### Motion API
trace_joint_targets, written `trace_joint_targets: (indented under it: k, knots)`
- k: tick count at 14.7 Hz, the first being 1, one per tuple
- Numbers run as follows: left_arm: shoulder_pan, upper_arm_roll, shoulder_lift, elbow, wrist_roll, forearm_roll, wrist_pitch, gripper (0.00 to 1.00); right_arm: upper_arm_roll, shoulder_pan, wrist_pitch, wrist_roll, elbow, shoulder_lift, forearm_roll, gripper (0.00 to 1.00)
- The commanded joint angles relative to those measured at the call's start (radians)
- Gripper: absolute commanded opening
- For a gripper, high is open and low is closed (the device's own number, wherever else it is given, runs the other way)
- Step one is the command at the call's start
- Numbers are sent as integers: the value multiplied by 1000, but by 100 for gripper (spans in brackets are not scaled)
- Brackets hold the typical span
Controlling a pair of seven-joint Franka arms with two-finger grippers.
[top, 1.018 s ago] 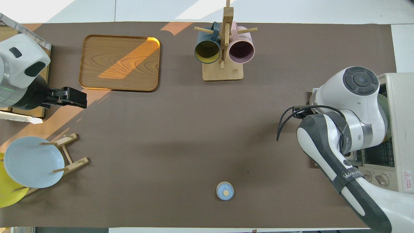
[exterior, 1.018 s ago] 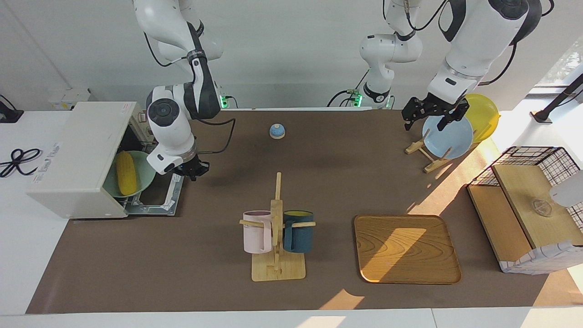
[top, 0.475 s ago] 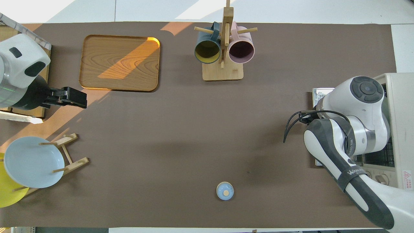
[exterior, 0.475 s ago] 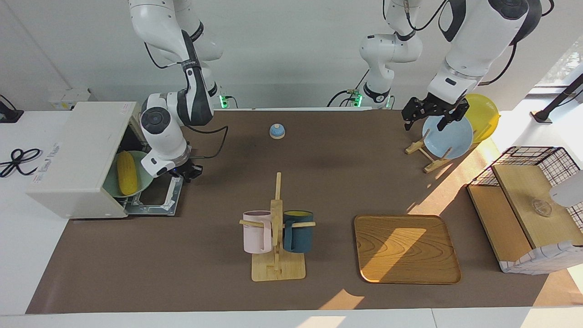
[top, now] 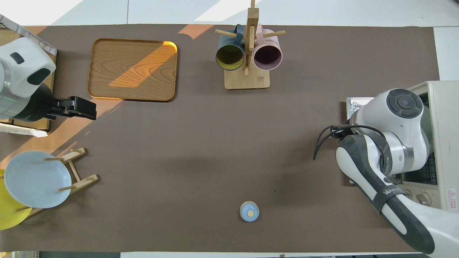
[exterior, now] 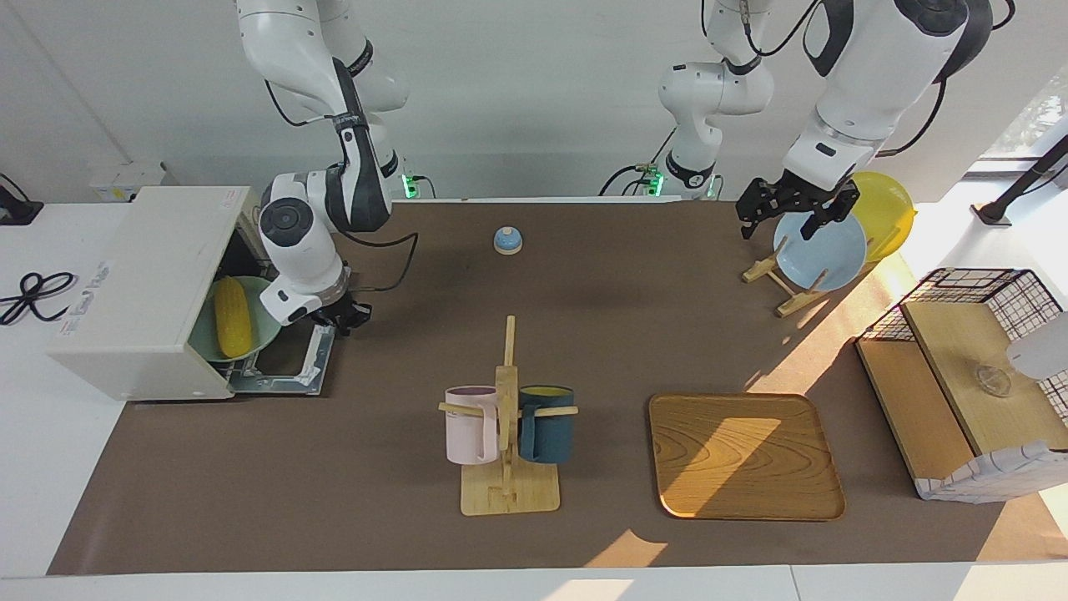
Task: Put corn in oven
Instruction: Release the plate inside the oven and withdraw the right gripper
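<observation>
Two grippers on record. Right gripper (exterior: 344, 315): low over the let-down door (exterior: 288, 361) of the oven (exterior: 142, 292), at the door's outer edge; whether its jaws are parted or closed cannot be told, and nothing shows between them. Just past the jaws, inside the oven mouth: the corn (exterior: 231, 318), lying on a pale green plate (exterior: 269, 310), plate on the rack. The corn looks delivered; the door is still down.

Left gripper (exterior: 793, 215): waits high over the table, between the tray and the blue plate (exterior: 822, 252) in its wooden stand, jaws spread, empty.

Risks, judged:
- The wrist or fingers clip the plate rim, so the glossy corn rolls off.
- A lift of the door from its edge slips.
- The plate overhangs the rack and blocks closing.
</observation>
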Motion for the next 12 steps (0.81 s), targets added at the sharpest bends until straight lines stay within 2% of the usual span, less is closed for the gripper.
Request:
trace_joint_targets:
  k: [1,3,7,12]
  knots:
    - [8,-1,-19,-20,6,-15,13,100,6,-24,32,-36,-21,-6,1,0]
    - [8,-1,-19,-20,6,-15,13,100,3,-25,30,-41,-21,-6,-10,0]
    - [8,-1,-19,-20,6,-15,13,100,5,-25,3,-43,5,-3,-148,0]
    - [8,-1,-19,-20,6,-13,11,100,5,-24,-176,-105,145,11,-171,0]
